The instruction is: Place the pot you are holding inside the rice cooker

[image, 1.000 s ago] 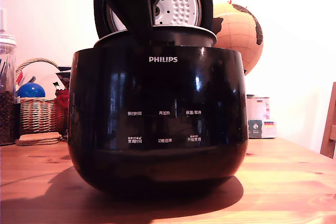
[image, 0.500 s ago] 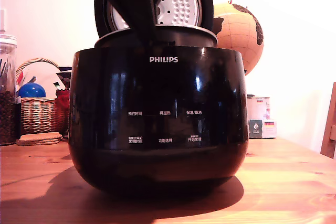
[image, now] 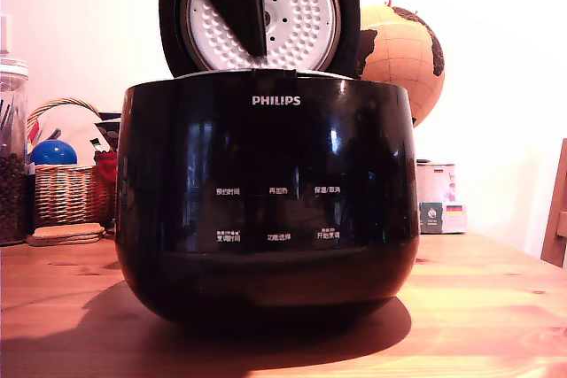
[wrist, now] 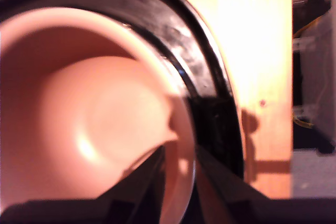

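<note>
The pot point(wrist: 94, 114) sits down inside the cooker point(image: 266, 201): in the exterior view no rim shows above the cooker's top edge, and in the wrist view the pot's pale inside fills the cooker's black collar, with the glossy ring curving close around it. The open lid point(image: 261, 11) stands upright behind, its dimpled plate facing forward.

The gripper point(wrist: 181, 174) straddles the pot's rim, one finger point(wrist: 144, 182) inside the bowl and the other outside, between the rim and the cooker's collar. A gap shows between the inner finger and the wall, so the jaws look to be parted and off the rim rather than pinching it, though the wrist view is blurred and I would not swear to it. In the exterior view the gripper hangs in front of the lid's plate, its tip reaching down toward the cooker's mouth.

The relation that matters is vertical: the rim lies between the fingers and straight below the wrist, the pot's axis upright. The clean way out, as I judge it, is straight up, since any sideways pull would drag the outer finger against the collar or catch the rim and tip the pot.
</note>
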Available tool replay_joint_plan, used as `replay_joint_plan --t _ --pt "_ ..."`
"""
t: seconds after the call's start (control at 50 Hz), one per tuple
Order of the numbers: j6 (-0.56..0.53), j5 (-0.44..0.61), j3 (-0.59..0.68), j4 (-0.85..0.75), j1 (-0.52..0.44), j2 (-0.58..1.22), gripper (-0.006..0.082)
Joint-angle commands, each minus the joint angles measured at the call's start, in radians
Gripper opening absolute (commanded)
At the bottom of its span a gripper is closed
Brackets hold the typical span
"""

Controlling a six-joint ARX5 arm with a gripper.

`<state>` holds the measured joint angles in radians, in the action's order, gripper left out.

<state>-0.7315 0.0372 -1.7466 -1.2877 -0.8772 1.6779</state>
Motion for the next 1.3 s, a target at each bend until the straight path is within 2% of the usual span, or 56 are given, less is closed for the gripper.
replay_joint_plan --t 0.0,0.12,0.26,0.36,0.38,0.42,0.44,0.5,0.52,0.56,0.58,0.66,1.02,1.28 --pt "0.039 0.007 -0.042 -0.035 -0.002 -0.016 0.0154" --pt "0.114 -0.019 -0.111 -0.069 -0.002 -0.025 0.0130" --pt "0.197 -0.064 -0.167 -0.069 0.006 -0.045 -0.0030" --pt "0.232 -0.101 -0.189 -0.069 0.037 -0.064 -0.0021" --pt "0.277 -0.113 -0.193 -0.069 0.045 -0.070 -0.0021" --pt "0.281 -0.125 -0.197 -0.069 0.060 -0.079 -0.0021" --pt "0.317 -0.141 -0.199 -0.069 0.068 -0.082 -0.0021" --pt "0.324 -0.172 -0.206 -0.069 0.102 -0.097 -0.0021" --pt "0.376 -0.181 -0.209 -0.069 0.115 -0.103 -0.0021" --pt "0.376 -0.200 -0.214 -0.069 0.144 -0.113 -0.0021" --pt "0.417 -0.209 -0.216 -0.068 0.158 -0.117 -0.0021" --pt "0.459 -0.240 -0.220 -0.068 0.222 -0.139 -0.0021" --pt "0.521 -0.290 -0.220 -0.068 0.507 -0.187 -0.0021" --pt "0.523 -0.289 -0.220 -0.068 0.563 -0.187 -0.0021"
